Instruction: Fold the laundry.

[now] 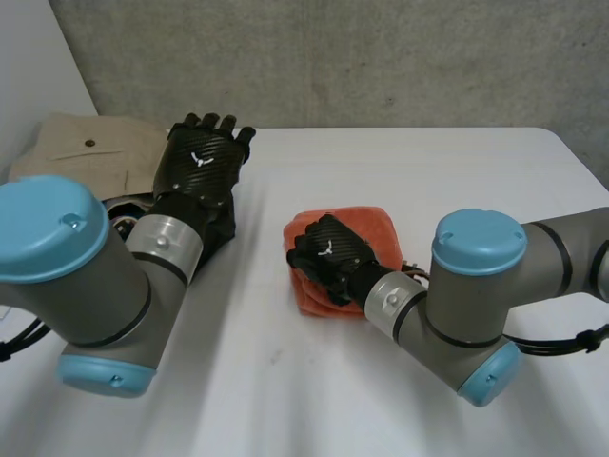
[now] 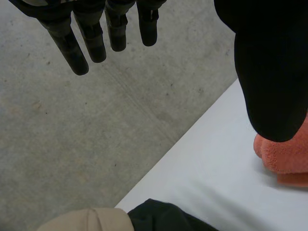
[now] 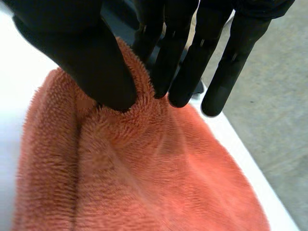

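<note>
A folded orange towel (image 1: pixel 369 228) lies on the white table (image 1: pixel 428 162), right of the middle. My right hand (image 1: pixel 328 250) rests on the towel's left part. In the right wrist view the thumb (image 3: pixel 84 55) and the fingers (image 3: pixel 168 62) pinch a raised ridge of the orange towel (image 3: pixel 159 183) between them. My left hand (image 1: pixel 202 162) hovers at the back left with straight fingers (image 2: pixel 72 45) and holds nothing. It hangs above a black garment (image 1: pixel 221 233).
A folded beige garment (image 1: pixel 90 148) with a buttoned pocket lies at the table's back left corner, beside the black garment (image 2: pixel 163 216). Beyond the far table edge is grey concrete floor (image 2: pixel 72 125). Bare table stretches to the right of the towel and along the front.
</note>
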You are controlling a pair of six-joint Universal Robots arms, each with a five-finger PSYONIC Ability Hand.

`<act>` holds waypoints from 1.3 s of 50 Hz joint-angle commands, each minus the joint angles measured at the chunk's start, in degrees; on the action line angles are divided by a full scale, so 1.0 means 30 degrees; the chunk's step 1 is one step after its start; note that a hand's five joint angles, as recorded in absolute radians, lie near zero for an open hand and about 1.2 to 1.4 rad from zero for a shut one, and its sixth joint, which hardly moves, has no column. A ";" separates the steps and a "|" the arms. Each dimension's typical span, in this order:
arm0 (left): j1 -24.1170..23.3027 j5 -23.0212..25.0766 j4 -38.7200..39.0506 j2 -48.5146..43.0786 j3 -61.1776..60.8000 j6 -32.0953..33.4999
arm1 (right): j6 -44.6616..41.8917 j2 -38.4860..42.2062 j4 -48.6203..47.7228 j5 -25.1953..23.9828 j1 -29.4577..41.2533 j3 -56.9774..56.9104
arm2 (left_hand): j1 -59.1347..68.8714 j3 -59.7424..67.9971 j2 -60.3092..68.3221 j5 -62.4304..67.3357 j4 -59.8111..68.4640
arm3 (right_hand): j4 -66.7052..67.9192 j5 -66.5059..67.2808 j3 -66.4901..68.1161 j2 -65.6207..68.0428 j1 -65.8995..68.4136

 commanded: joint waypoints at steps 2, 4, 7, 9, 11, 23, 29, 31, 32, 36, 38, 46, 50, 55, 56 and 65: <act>-0.1324 -0.0051 -0.0112 -0.1983 0.3021 -0.1185 | 0.4138 -0.1710 0.0506 0.1622 -0.2582 0.0138 | -0.0089 -0.0445 -0.0317 -0.0687 -0.0307 | -1.4357 -1.4370 -1.4341 -1.4268 -1.3952; -0.1793 -0.0051 -0.0201 -0.2628 0.4076 -0.1653 | 0.6452 -0.3176 0.0652 0.2649 -0.3697 0.0518 | 0.0134 -0.0222 -0.0093 -0.0463 -0.0084 | -1.4357 -1.4370 -1.4341 -1.4268 -1.3952; -0.2523 -0.0051 -0.0346 -0.3854 0.5450 -0.2558 | 0.8501 -0.4260 0.1409 0.2975 -0.4430 0.0870 | 0.0191 -0.0164 -0.0036 -0.0406 -0.0027 | -1.4357 -1.4370 -1.4341 -1.4268 -1.3952; -0.3052 -0.0021 -0.0697 -0.4473 0.6069 -0.3059 | 0.8977 -0.4323 0.2171 0.2858 -0.4666 0.0784 | 0.0192 -0.0164 -0.0036 -0.0406 -0.0026 | -1.4357 -1.4370 -1.4341 -1.4268 -1.3952; -0.3841 -0.0021 -0.1601 -0.5320 0.6945 -0.3759 | 0.9125 -0.4148 0.3519 0.2478 -0.4871 0.0462 | 0.0191 -0.0164 -0.0036 -0.0406 -0.0027 | -1.4357 -1.4370 -1.4341 -1.4268 -1.3952; -0.4257 -0.2011 -0.6058 -0.9689 0.9734 -0.4614 | 0.9068 0.1036 0.6217 0.2329 -0.4609 -0.2965 | 0.0752 0.0396 0.0525 0.0155 0.0534 | -1.4357 -1.4370 -1.4341 -1.4268 -1.3952; -0.3876 -0.2951 -0.7143 -1.0393 0.9676 -0.3327 | 0.8629 0.2151 0.6336 0.2476 -0.4638 -0.3464 | 0.0640 0.0284 0.0412 0.0042 0.0422 | -1.4357 -1.4370 -1.4341 -1.4268 -1.3952; -0.3642 -0.2951 -0.7640 -1.0365 0.9500 -0.2741 | 0.7898 0.2181 0.6336 0.2563 -0.4638 -0.3465 | 0.0528 0.0173 0.0301 -0.0069 0.0310 | -1.4357 -1.4370 -1.4341 -1.4268 -1.3952; -0.3612 -0.2951 -0.7787 -1.0364 0.9471 -0.2681 | 0.7634 0.2123 0.6336 0.2622 -0.4638 -0.3465 | 0.0472 0.0117 0.0245 -0.0125 0.0254 | -1.4357 -1.4370 -1.4341 -1.4268 -1.3952; -0.3641 -0.2805 -0.8111 -1.0190 0.9382 -0.2651 | 0.6841 0.1597 0.6336 0.3061 -0.4637 -0.3290 | 0.0416 0.0061 0.0189 -0.0181 0.0198 | -1.4357 -1.4370 -1.4341 -1.4268 -1.3952; -0.3700 -0.2688 -0.8111 -0.9780 0.9382 -0.2622 | 0.6840 0.0748 0.6219 0.3383 -0.4755 -0.2851 | 0.0304 -0.0052 0.0077 -0.0293 0.0086 | -1.4357 -1.4370 -1.4341 -1.4268 -1.3952; -0.3583 -0.1284 -0.7906 -0.6587 0.9324 -0.2593 | 0.7338 -0.2037 0.4726 0.3823 -0.5193 0.0107 | -0.0145 -0.0500 -0.0372 -0.0742 -0.0363 | -1.4357 -1.4370 -1.4341 -1.4268 -1.3952; -0.3086 0.0472 -0.7847 -0.5621 0.9353 -0.2563 | 0.8127 -0.2916 0.4432 0.3824 -0.6101 0.1601 | -0.0313 -0.0668 -0.0540 -0.0910 -0.0531 | -1.4357 -1.4370 -1.4341 -1.4268 -1.3952; -0.2411 0.4834 -0.7993 -0.4857 0.9704 -0.2621 | 1.0413 -0.2975 0.3788 0.3502 -0.6425 0.3184 | -0.0257 -0.0613 -0.0485 -0.0855 -0.0476 | -1.4357 -1.4370 -1.4341 -1.4268 -1.3952; -0.2381 0.5625 -0.8052 -0.4857 0.9792 -0.2651 | 1.0646 -0.2946 0.3613 0.3473 -0.6425 0.3331 | -0.0202 -0.0557 -0.0429 -0.0799 -0.0420 | -1.4357 -1.4370 -1.4341 -1.4268 -1.3952; -0.2089 1.0905 -0.8667 -0.4915 1.0349 -0.3968 | 1.2316 -0.1865 0.1358 0.2126 -0.5434 0.3831 | 0.0080 -0.0276 -0.0148 -0.0518 -0.0139 | -1.4357 -1.4370 -1.4341 -1.4268 -1.3952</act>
